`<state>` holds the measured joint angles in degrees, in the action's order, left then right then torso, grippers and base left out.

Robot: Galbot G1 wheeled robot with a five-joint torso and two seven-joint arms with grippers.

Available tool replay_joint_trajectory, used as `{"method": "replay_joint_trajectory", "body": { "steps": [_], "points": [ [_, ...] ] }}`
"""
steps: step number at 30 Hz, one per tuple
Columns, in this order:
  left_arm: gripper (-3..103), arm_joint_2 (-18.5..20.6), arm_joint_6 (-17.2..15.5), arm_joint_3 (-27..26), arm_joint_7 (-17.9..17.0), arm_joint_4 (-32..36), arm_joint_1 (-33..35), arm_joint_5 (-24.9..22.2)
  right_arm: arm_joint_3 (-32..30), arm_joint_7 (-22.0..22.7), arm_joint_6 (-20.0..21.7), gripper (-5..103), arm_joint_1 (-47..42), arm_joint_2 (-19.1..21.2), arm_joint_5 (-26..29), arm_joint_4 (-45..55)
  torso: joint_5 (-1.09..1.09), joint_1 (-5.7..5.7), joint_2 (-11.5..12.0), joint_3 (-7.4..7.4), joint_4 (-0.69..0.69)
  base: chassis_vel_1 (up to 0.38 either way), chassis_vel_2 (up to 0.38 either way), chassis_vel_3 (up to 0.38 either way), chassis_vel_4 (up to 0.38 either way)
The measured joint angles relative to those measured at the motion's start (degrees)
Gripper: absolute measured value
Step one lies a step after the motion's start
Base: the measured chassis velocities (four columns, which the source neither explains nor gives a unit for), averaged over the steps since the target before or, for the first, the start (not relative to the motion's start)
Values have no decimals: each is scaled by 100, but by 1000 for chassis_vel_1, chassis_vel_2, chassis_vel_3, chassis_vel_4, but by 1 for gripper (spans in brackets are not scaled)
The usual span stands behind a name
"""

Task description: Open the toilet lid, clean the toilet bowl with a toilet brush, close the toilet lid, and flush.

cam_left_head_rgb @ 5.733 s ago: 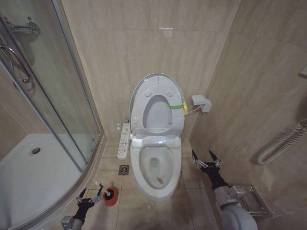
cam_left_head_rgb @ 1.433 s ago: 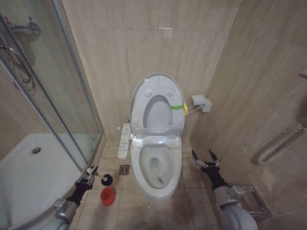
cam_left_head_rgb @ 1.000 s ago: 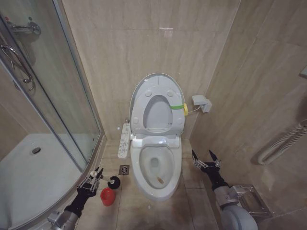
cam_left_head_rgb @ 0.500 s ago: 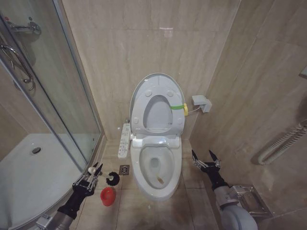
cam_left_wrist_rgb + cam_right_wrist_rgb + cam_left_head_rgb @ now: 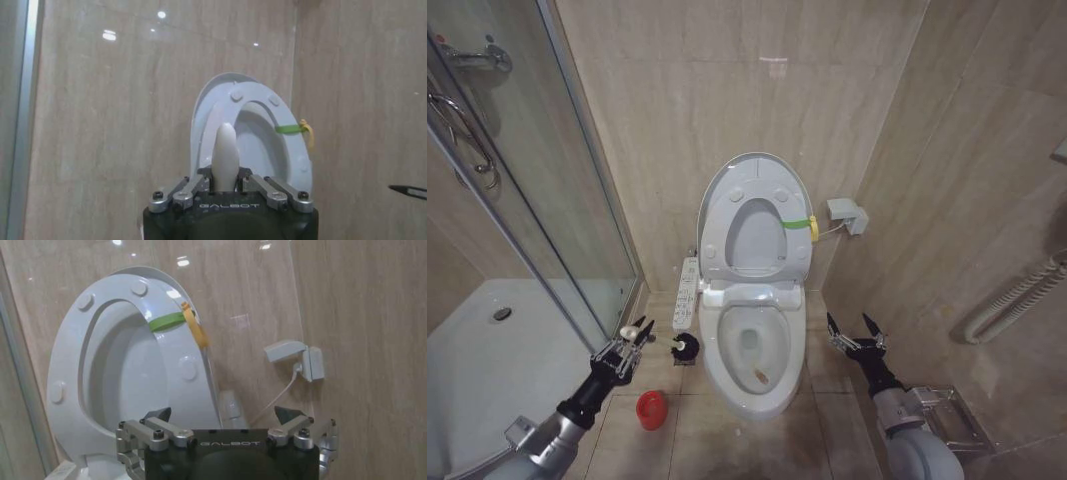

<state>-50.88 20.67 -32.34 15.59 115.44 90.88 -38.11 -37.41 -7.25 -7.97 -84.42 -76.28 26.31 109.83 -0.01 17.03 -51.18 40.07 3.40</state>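
The toilet lid [image 5: 757,158] stands raised against the wall, with the ring seat and its yellow-green band [image 5: 797,222] up in front of it. Below, the toilet bowl [image 5: 729,392] lies open with a brownish stain inside. My left gripper [image 5: 633,340] is shut on the toilet brush, whose dark head [image 5: 685,347] hangs above the floor just left of the bowl. In the left wrist view the pale handle [image 5: 225,152] sits between the fingers. The red holder [image 5: 651,410] stands on the floor below. My right gripper [image 5: 855,335] waits open to the right of the bowl.
A curved glass shower screen [image 5: 527,200] closes off the left side. The white bidet control strip [image 5: 687,293] is mounted on the left side of the toilet seat. A wall box with a cable [image 5: 845,213] is right of the lid. A white hose [image 5: 1017,295] hangs on the right wall.
My left gripper has lifted the brush out of the red holder and carried it up and toward the bowl's left side. The right arm has not moved.
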Motion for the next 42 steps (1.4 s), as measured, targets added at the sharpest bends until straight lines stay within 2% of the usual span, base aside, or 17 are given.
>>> {"method": "replay_joint_trajectory", "body": {
  "steps": [6, 7, 10, 15, 20, 30, 33, 38, 42],
  "points": [
    [22, 156, -38, 184, -59, -151, -455, -345, 0, 0, 0, 100, 0, 0, 0, 0, 0, 0, 0, 0, 1, 0, 0, 0, 0],
    [22, 253, -20, 284, 72, -275, -687, -596, 0, 0, 0, 100, 0, 0, 0, 0, 1, 0, 0, 0, 1, 0, 0, 0, 0],
    [22, 354, 26, 414, 312, -466, -963, -863, 0, 0, 0, 100, 0, 0, 0, 0, 0, 0, 0, 0, 2, 0, 0, 0, 0],
    [22, 384, 172, 731, 557, -821, -1337, -992, 0, 0, 0, 100, 0, 0, 0, 0, 1, 0, 0, 0, 0, 0, 0, 0, 0],
    [22, 343, 226, 945, 634, -979, -1520, -1033, 0, 0, 0, 100, 0, 0, 0, 0, 1, 0, 0, 0, 0, 0, 0, 0, 0],
    [22, 95, 440, 1903, 743, -1695, -2564, -1159, 0, 0, 0, 100, 0, 0, 0, 0, 1, 0, 0, 0, 0, 0, 0, 0, 0],
    [22, -40, 472, 2277, 680, -2003, -2998, -1162, 0, 0, 0, 100, 0, 0, 0, 0, 0, 0, 0, 0, 1, 0, 0, 0, 0],
    [22, -167, 480, 2643, 569, -2287, -3335, -1121, 0, 0, 0, 100, 1, 0, 0, 0, 2, 1, 0, 0, 1, 0, 0, 0, 0],
    [22, -461, 604, 3290, 413, -2983, -4002, -1081, 1, 0, 0, 100, 0, 0, 0, 0, 2, 0, 0, 0, 0, 0, 0, 0, 0]
  ]
}}
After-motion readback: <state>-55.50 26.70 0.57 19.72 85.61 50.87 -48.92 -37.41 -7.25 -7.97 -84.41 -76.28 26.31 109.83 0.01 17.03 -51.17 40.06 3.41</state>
